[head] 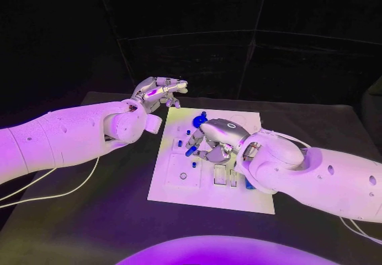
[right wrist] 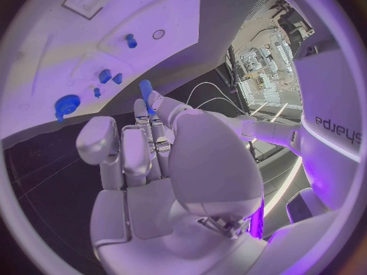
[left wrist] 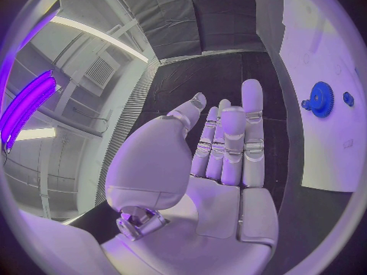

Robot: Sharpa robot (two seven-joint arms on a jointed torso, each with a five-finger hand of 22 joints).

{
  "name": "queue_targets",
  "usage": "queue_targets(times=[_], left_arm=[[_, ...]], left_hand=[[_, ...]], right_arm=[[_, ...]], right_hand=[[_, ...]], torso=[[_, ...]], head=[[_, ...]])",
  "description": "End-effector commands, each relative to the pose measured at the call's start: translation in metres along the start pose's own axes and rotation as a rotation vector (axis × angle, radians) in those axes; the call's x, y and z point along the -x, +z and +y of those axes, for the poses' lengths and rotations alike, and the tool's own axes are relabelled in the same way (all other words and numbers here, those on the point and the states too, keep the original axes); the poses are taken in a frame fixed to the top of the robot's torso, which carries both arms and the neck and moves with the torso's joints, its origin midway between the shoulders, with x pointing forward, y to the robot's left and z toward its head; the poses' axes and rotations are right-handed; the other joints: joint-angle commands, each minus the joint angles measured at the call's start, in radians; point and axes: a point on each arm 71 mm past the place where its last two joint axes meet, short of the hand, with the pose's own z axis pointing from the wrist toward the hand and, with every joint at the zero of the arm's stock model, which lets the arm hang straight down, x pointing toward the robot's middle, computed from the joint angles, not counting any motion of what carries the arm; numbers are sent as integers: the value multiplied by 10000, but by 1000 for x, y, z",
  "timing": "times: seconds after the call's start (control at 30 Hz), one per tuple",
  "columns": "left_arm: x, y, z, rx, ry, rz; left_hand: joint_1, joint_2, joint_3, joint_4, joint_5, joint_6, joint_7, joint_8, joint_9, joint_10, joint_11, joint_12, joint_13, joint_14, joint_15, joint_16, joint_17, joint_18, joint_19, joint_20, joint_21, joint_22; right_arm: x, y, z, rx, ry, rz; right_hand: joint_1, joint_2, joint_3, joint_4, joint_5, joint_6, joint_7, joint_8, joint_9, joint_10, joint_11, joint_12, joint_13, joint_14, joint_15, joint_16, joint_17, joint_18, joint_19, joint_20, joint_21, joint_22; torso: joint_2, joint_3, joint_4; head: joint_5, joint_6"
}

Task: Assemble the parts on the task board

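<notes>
Task board (head: 208, 190): white plate, mid-desk, long axis running roughly 12 to 6 in the head view, tilted slightly toward 1 o'clock. Several small blue parts on it.

Blue gear (head: 199, 121) sits near the board's far end, about 12 o'clock from the board's centre; in the left wrist view it shows as a toothed wheel (left wrist: 320, 99) flat on the board, with a smaller blue part (left wrist: 348, 98) just beside it. Small blue pegs (head: 189, 133) stand on the board to the left of the right hand, nearer than the gear. One more blue piece (head: 250, 185) lies near the board's 4 o'clock edge, partly under the right forearm. Recessed slots (head: 219, 172) and a round hole (head: 183, 176) in the board's near half.

Right hand (head: 215, 144): over the board's middle, palm down, fingers curled in. It pinches a blue cylindrical part (head: 192, 150) at the fingertips; the right wrist view shows that part (right wrist: 145, 89) sticking out past the fingers (right wrist: 156, 134), pointing toward the board. Part held above the board surface; its tip does not touch the board.

Left hand (head: 159, 90): off the board, at about 11 o'clock from its far corner, raised above the desk (head: 95, 221). Left wrist view shows the fingers (left wrist: 229, 143) partly bent, side by side, thumb apart, nothing in the palm: open and empty.

White cable (head: 48, 193) trails on the desk at 9 o'clock of the board, under the left arm.
</notes>
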Motion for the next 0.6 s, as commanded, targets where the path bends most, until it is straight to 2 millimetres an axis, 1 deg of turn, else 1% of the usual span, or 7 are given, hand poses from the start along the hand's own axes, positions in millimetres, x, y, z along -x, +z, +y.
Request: queue_targets(times=[0.03,0.1,0.27,0.37,0.4,0.53,0.6], left_arm=[[-2,1,-1,-73,-79,124],[-2,1,-1,-75,-81,133],[-3,2,-1,-72,-87,156],[-4,2,-1,-67,-93,172],[-4,3,-1,-68,-94,177],[-5,3,-1,-66,-97,186],[-5,3,-1,-65,-97,188]], left_hand=[[-3,57,-75,-8,16,-48,-6,-22,-2,-59,-24,60,11,-74,29,-52,-8,133,10,19,-58,-10],[-3,57,-75,-8,16,-48,-6,-22,-2,-59,-24,60,11,-74,29,-52,-8,133,10,19,-58,-10],[-3,57,-75,-8,16,-48,-6,-22,-2,-59,-24,60,11,-74,29,-52,-8,133,10,19,-58,-10],[-3,57,-75,-8,16,-48,-6,-22,-2,-59,-24,60,11,-74,29,-52,-8,133,10,19,-58,-10],[-3,57,-75,-8,16,-48,-6,-22,-2,-59,-24,60,11,-74,29,-52,-8,133,10,19,-58,-10],[-3,57,-75,-8,16,-48,-6,-22,-2,-59,-24,60,11,-74,29,-52,-8,133,10,19,-58,-10],[-3,57,-75,-8,16,-48,-6,-22,-2,-59,-24,60,11,-74,29,-52,-8,133,10,19,-58,-10]], right_arm=[[-13,4,5,482,-49,748],[-18,5,7,553,-83,944],[-30,9,12,645,-233,1310],[-35,13,13,620,-323,1572],[-37,14,13,601,-366,1693],[-42,16,12,534,-498,1957],[-45,16,11,495,-571,2088]], right_hand=[[56,36,84,-10,68,24,62,14,-20,57,17,-52,6,213,-55,22,-36,-173,31,-29,7,-38],[52,36,88,-13,70,21,65,10,-21,53,21,-63,5,211,-53,18,-45,-172,26,-28,2,-46],[48,38,94,-19,75,18,69,4,-23,49,24,-78,4,209,-49,14,-52,-173,25,-26,5,-41],[46,37,95,-21,76,17,69,2,-23,49,25,-82,4,208,-48,12,-57,-171,20,-26,-1,-54],[46,37,95,-21,76,17,69,2,-23,49,25,-82,4,208,-48,12,-58,-171,20,-26,-1,-54],[43,35,95,-23,77,17,70,1,-24,49,26,-85,4,206,-48,6,-68,-171,19,-25,-1,-53],[40,32,95,-26,78,17,72,-2,-24,49,27,-91,4,206,-46,11,-60,-171,19,-24,0,-51]], torso=[[1,5,-10],[-1,5,-26],[0,16,-33],[-11,12,-30],[-10,5,-31],[3,12,-22],[-1,15,-28]], head=[[56,-73],[96,-100],[177,-158],[196,-201],[212,-225],[232,-235],[245,-258]])
